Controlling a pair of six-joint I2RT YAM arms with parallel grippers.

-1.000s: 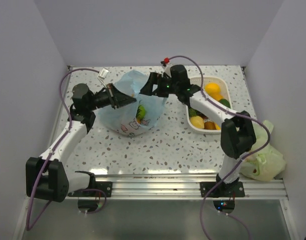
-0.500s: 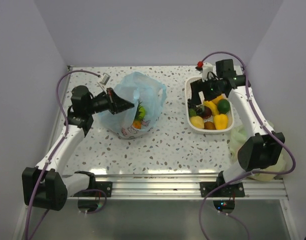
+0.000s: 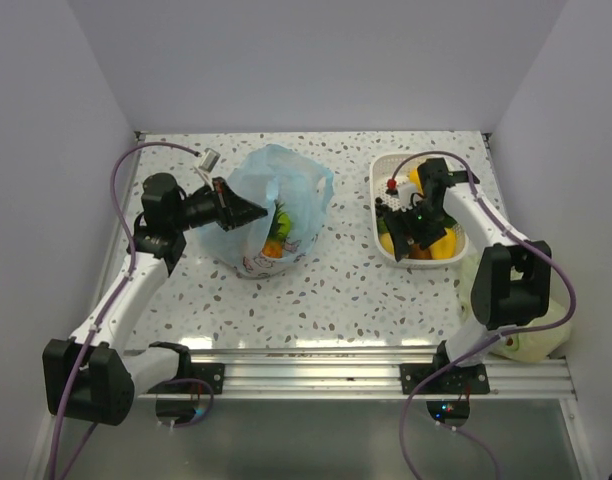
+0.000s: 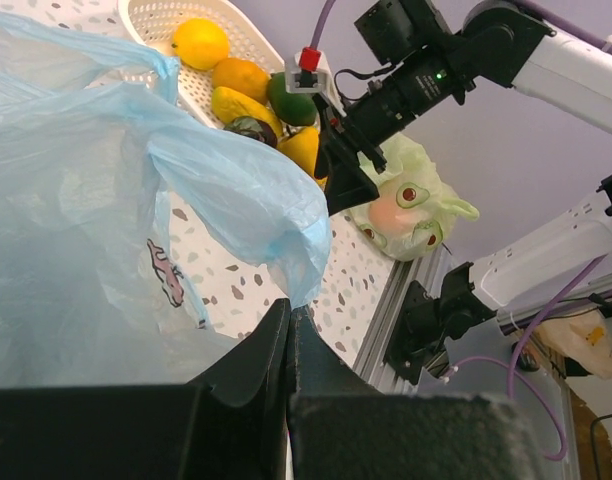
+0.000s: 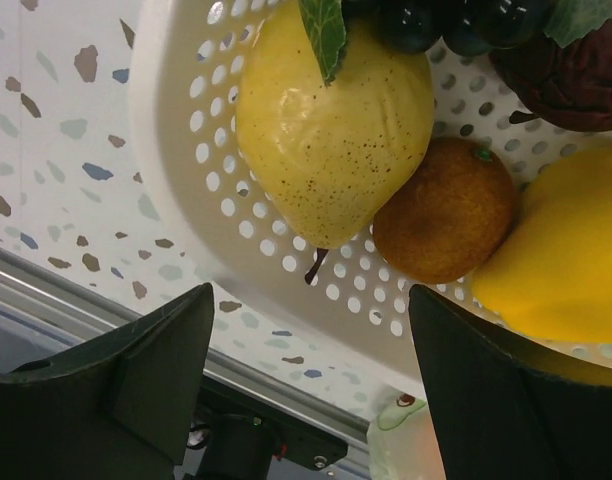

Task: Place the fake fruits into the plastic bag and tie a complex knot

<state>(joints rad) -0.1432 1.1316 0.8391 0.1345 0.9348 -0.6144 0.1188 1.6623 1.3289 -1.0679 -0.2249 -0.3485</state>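
The left pincer [image 3: 254,212] is pressed together on the rim of the blue bag [image 3: 291,185] and holds its mouth up. The bag stands on the desk [image 3: 346,290] at centre-left, with an orange fruit [image 3: 273,247] showing through its side. The right pincer [image 3: 411,230] hangs spread and empty over the near end of the white basket [image 3: 378,175], so that arm is the nearer one for the next pick. Its wrist view shows what the arm hides from above. A yellow pear-shaped fruit [image 5: 331,140] lies just ahead of the fingertips, its long axis running away from them, so the fingers would close across its width. A small orange [image 5: 446,210] touches it on one side. The left wrist view alone shows the pinch itself, with the bag's lip [image 4: 276,215] hanging between that pincer and the basket.
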